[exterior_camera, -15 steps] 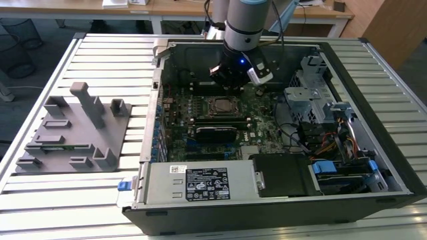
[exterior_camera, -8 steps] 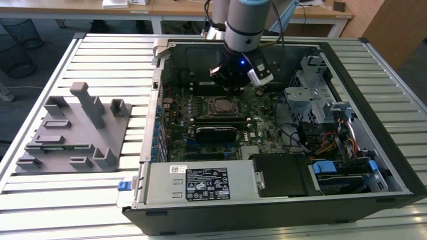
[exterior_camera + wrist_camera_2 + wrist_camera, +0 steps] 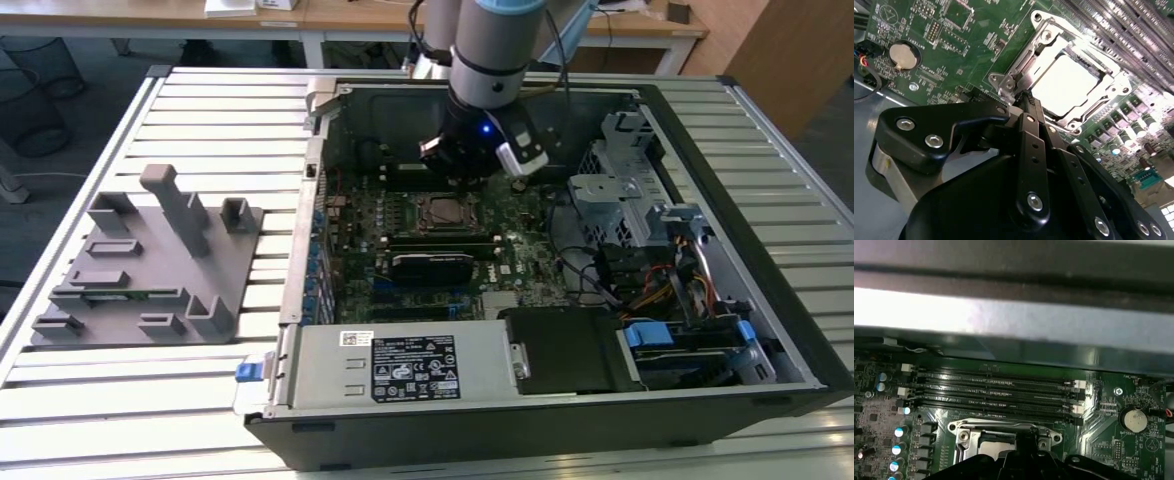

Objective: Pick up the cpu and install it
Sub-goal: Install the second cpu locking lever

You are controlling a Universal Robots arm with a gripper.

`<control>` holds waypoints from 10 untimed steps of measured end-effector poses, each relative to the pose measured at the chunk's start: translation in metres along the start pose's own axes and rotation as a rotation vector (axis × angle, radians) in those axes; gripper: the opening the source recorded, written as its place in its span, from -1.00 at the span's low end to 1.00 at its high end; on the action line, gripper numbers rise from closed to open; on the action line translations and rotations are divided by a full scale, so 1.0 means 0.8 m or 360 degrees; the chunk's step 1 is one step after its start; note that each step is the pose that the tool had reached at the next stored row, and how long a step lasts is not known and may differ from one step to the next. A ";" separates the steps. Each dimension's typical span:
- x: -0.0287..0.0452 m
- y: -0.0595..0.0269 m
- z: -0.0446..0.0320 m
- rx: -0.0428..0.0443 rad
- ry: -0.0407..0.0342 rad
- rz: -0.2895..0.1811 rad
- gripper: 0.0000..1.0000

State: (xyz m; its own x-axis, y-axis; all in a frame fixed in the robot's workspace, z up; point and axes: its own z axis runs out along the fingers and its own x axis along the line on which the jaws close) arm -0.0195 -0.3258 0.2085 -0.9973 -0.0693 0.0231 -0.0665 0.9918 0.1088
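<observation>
The cpu (image 3: 1069, 82) lies flat inside the metal-framed socket (image 3: 1019, 70) on the green motherboard, its top shining bright. My gripper (image 3: 1029, 100) hangs just above the socket's edge, beside the cpu, with the black fingers closed together to a point and nothing between them. In the exterior view the gripper (image 3: 470, 180) hovers inside the open computer case, right behind the socket (image 3: 441, 211). The first wrist view shows the socket frame (image 3: 1004, 429) with a pale patch of the cpu (image 3: 996, 442) inside it, partly hidden by the gripper's black body.
Empty memory slots (image 3: 999, 390) run alongside the socket, and a coin battery (image 3: 902, 55) sits nearby. The case holds a power supply (image 3: 400, 365), a drive cage (image 3: 627, 190) and cables. A grey parts fixture (image 3: 147, 260) stands on the slatted table at the exterior view's left.
</observation>
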 end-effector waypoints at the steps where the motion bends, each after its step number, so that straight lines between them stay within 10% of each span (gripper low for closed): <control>1: 0.0001 -0.001 -0.0002 0.0000 0.0000 0.0000 -0.79; 10: 0.0009 -0.003 -0.0174 0.0000 0.0000 0.0000 -0.79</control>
State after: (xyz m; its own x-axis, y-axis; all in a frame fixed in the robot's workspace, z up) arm -0.0196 -0.3298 0.2221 -0.9973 -0.0693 0.0230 -0.0664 0.9918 0.1087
